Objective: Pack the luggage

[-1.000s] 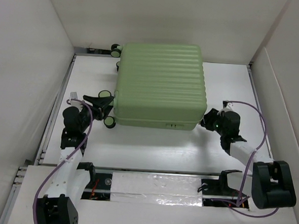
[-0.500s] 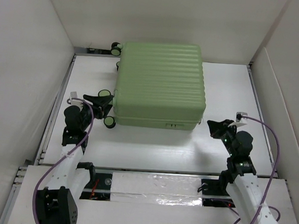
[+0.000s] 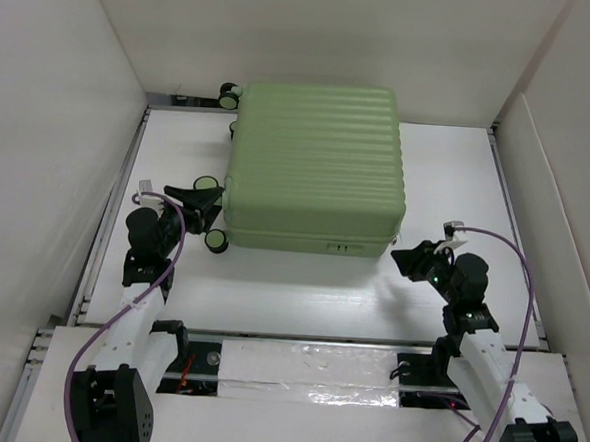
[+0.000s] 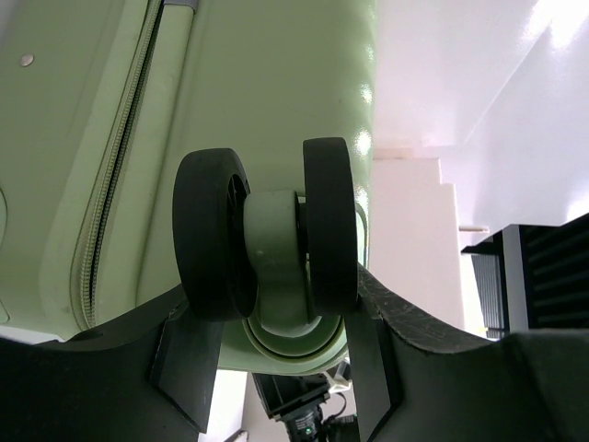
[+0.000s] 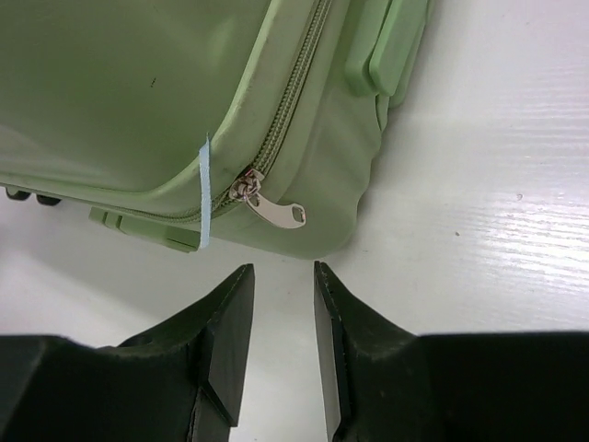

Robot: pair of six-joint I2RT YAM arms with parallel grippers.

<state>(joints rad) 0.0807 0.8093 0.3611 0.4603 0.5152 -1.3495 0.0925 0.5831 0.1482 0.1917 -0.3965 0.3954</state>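
The luggage (image 3: 313, 167) is a large pale green ribbed suitcase, lying flat and zipped closed at the back of the white table. My left gripper (image 3: 210, 196) is at its left front corner, and its fingers (image 4: 423, 322) are shut on a black twin caster wheel (image 4: 267, 230). My right gripper (image 3: 405, 260) sits low just off the right front corner, slightly open and empty. In the right wrist view the gripper (image 5: 282, 269) points at the metal zipper pull (image 5: 276, 210) on the suitcase (image 5: 138, 92), with a short gap between. A thin light blue strip (image 5: 204, 193) sticks out of the zipper.
White walls (image 3: 48, 166) enclose the table on the left, back and right. More caster wheels (image 3: 227, 97) stick out at the far left corner of the suitcase. A side handle (image 5: 386, 46) is on its right face. A taped rail (image 3: 306, 367) runs along the near edge.
My right arm pulled back from the suitcase's right front corner, swung right, and has now come back low towards that corner. My left arm and the suitcase have not moved.
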